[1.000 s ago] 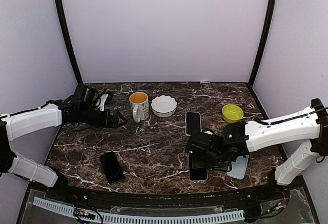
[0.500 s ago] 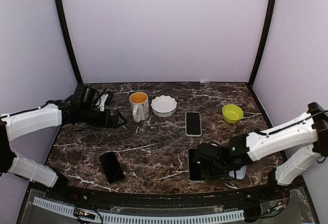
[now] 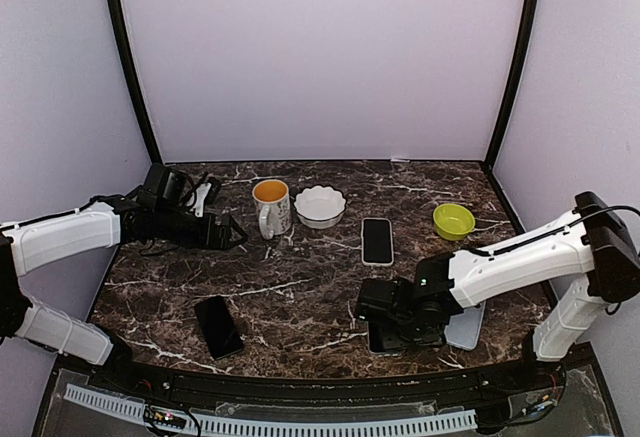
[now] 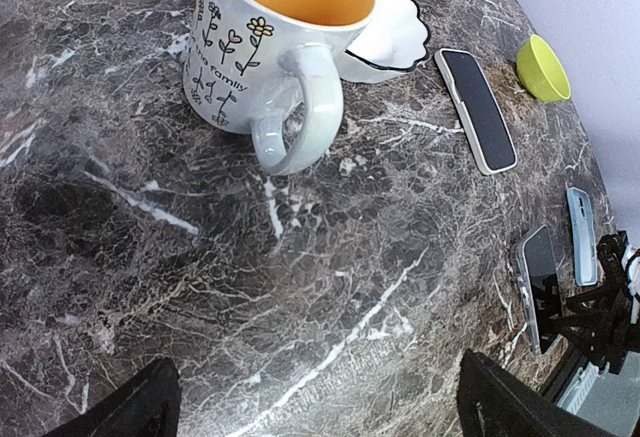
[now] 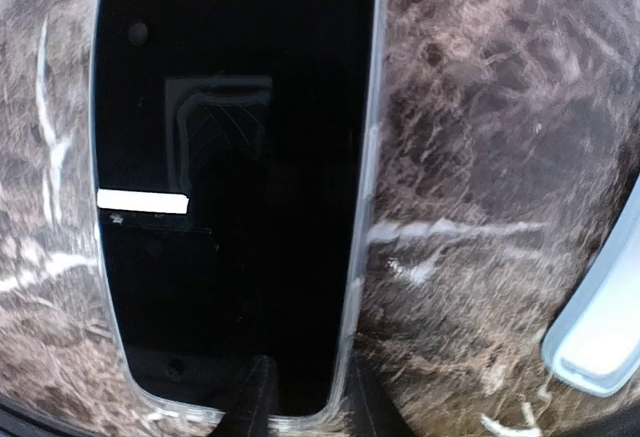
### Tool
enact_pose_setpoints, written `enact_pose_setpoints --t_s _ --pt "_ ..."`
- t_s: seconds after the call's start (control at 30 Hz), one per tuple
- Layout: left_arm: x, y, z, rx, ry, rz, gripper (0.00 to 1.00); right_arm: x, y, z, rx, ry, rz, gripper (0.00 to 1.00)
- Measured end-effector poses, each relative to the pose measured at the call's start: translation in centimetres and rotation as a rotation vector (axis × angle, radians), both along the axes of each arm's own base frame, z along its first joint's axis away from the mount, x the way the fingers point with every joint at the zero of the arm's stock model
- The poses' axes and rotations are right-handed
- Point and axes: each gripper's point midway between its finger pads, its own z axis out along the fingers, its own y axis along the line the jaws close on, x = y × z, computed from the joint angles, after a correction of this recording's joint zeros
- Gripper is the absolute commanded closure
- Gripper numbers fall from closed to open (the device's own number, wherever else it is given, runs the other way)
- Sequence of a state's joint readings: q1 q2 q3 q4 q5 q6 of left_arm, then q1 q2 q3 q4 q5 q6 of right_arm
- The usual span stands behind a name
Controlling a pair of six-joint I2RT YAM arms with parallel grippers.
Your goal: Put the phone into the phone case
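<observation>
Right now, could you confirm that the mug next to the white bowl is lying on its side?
Not quite: the mug next to the white bowl stands upright, not on its side, as the left wrist view shows.

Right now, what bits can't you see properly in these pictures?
- Right wrist view: only the tips of the right hand show at the bottom edge, so whether it grips the phone is unclear.
- Same view: the pale case is cut off by the right edge.
- Top view: the right hand hides most of that phone.
- Left wrist view: the mug is cut off by the top edge.
</observation>
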State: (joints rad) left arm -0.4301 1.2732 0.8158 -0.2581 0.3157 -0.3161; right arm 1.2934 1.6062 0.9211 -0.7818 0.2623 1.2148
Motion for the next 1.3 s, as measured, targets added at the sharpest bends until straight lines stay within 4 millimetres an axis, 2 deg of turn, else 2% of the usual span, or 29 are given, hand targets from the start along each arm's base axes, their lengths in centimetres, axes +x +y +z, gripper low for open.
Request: enact_pose_setpoints --t_s 0.03,0.07,0.23,0.3,0.43,0.6,0.77,0.9,1.17,1.3 --pt "0.0 0.0 0.0 0.001 -0.001 0.001 0.01 0.1 0.1 0.2 -0.025 0.005 0.014 0.1" --pt "0.0 0.0 0.0 0.002 -0.002 0.001 0.01 0.2 0.3 0.6 -0.043 0.008 0.026 0.03" --pt "0.2 0.3 -0.1 0.018 -0.009 0.007 0.01 1.7 3.2 3.6 -0.004 -0.009 0.051 0.02" --pt "0.2 0.3 -0.1 0.02 -0.01 0.008 0.01 2.3 3.9 4.1 0.022 -0.014 0.043 0.02" --pt "0.1 0.3 -0.2 0.023 -0.009 0.005 0.01 2.9 3.7 3.0 0.025 0.013 0.013 0.02" --pt "-0.2 0.4 -0.3 0.027 0.003 -0.002 0.01 3.3 1.9 0.3 -0.02 0.07 -0.029 0.01" --pt "-0.5 0.3 -0.2 0.025 0.008 -0.013 0.01 3.8 2.3 -0.5 -0.008 0.095 -0.014 0.01" --pt "-0.4 0.4 0.2 0.029 -0.01 -0.015 0.01 3.8 2.7 -1.1 0.0 0.108 0.013 0.08" --pt "-0.2 0.7 0.2 0.054 -0.022 -0.009 0.02 3.8 2.8 -1.2 0.009 0.105 0.019 0.44" --pt "-0.1 0.8 0.0 0.063 -0.021 -0.006 0.03 3.8 2.8 -1.2 0.007 0.098 0.027 0.52"
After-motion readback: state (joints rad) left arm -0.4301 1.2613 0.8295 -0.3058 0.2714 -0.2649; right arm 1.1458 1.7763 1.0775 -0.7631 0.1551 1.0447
